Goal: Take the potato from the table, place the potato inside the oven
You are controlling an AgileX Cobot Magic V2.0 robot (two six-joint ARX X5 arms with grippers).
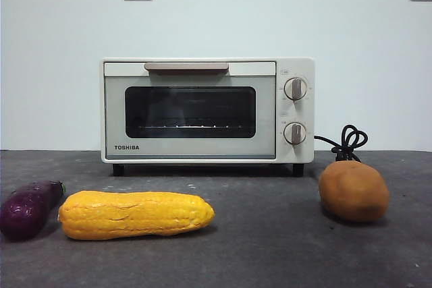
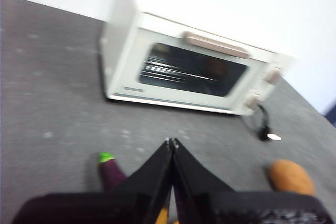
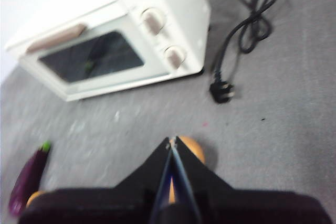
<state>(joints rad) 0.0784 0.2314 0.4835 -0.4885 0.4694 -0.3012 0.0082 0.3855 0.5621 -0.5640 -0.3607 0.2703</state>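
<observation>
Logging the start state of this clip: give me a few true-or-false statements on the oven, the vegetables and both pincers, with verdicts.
1. The oven door is shut. True.
2. The potato sits inside the oven. False: it lies on the table, in front of the oven's knob end.
3. The corn cob lies between the eggplant and the potato. True.
4. The left pincer holds the eggplant. False: its jaws are shut on nothing, above the table.
5. The right pincer is shut, above the table. True.
6. The oven's power cord is plugged in. False: its plug lies loose on the table.
</observation>
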